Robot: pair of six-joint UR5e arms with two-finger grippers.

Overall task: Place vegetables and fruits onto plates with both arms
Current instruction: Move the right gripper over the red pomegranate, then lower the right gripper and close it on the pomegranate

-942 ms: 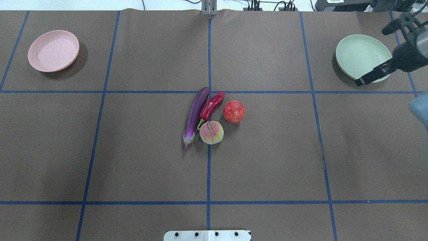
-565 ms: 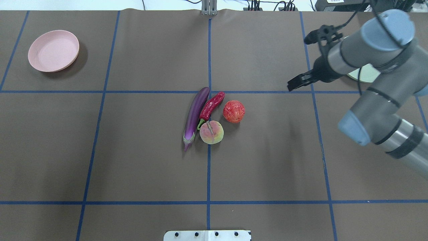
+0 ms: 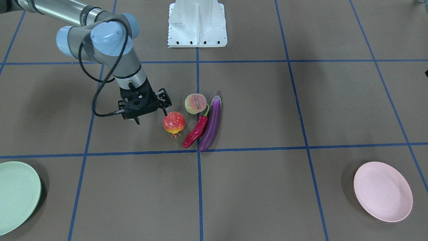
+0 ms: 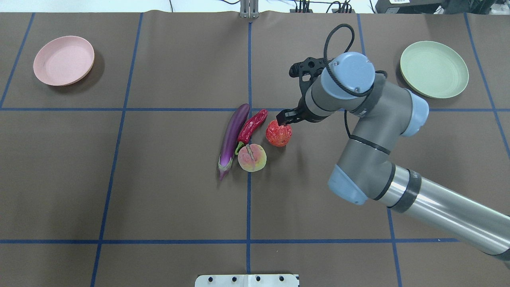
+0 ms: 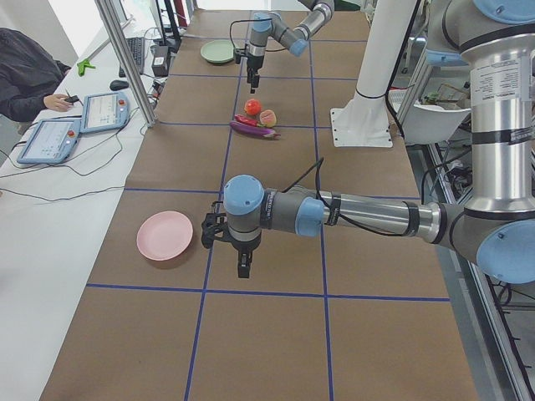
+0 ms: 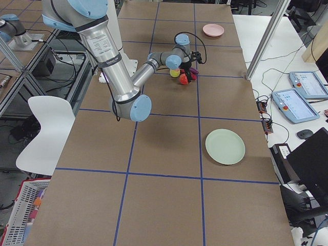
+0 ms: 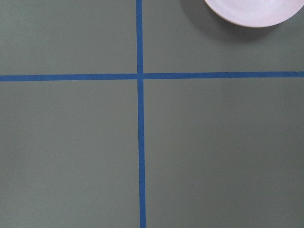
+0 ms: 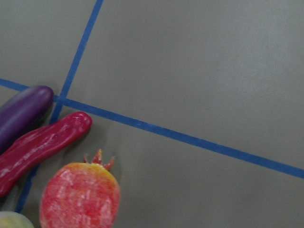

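Observation:
The purple eggplant [image 4: 233, 135], red chili [image 4: 252, 125], peach [image 4: 252, 158] and pomegranate [image 4: 279, 133] lie together at the table's middle. My right gripper [image 4: 287, 116] hangs low at the pomegranate's far right side; in the front-facing view [image 3: 151, 117] its fingers stand apart and empty, one fingertip close to the pomegranate [image 3: 174, 123]. The mint green plate [image 4: 434, 69] sits far right and the pink plate [image 4: 63, 60] far left, both empty. My left gripper [image 5: 242, 267] shows only in the exterior left view, above the table near the pink plate [image 5: 165, 236]; it is empty, but I cannot tell whether it is open or closed.
The white base pedestal [image 3: 197, 23] stands at the robot's edge of the table. Blue tape lines cross the brown table cover. An operator [image 5: 29, 71] with tablets sits at a side desk beyond the table.
My right arm has swept in from the far right by the green plate, leftward and down to the pomegranate. The green plate is uncovered again. The fruits and vegetables have not moved.

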